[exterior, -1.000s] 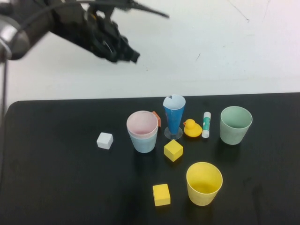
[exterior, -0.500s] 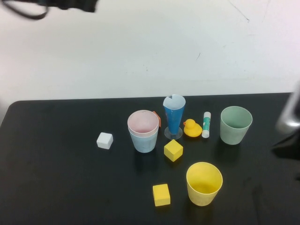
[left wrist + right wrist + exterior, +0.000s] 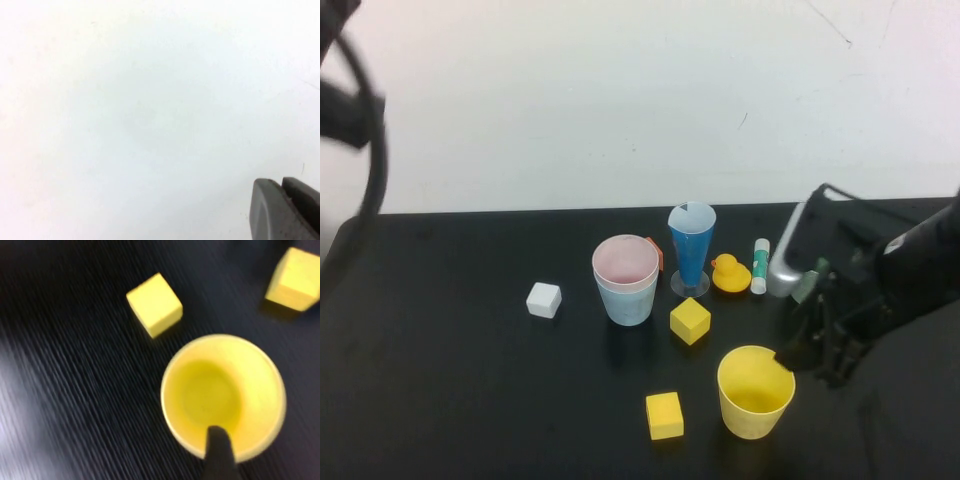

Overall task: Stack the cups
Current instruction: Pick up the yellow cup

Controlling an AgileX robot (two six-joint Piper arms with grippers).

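Right pincer (image 3: 817,352) at yellow cup (image 3: 755,391) rim, grip unclear — left pincer (image 3: 285,212) clenched, aloft.

No text, label, brand, number or sign can be read anywhere. The white-and-green tube (image 3: 760,265) just beyond the right pincer (image 3: 815,355) carries green marking, too small to make out.

A black desk (image 3: 450,400) carries a pink-in-blue cup stack (image 3: 624,280), yellow cup (image 3: 755,391), dark-blue cone (image 3: 691,248), duck (image 3: 729,274), glue stick (image 3: 760,266), white cube (image 3: 544,300) and two yellow cubes (image 3: 690,320).
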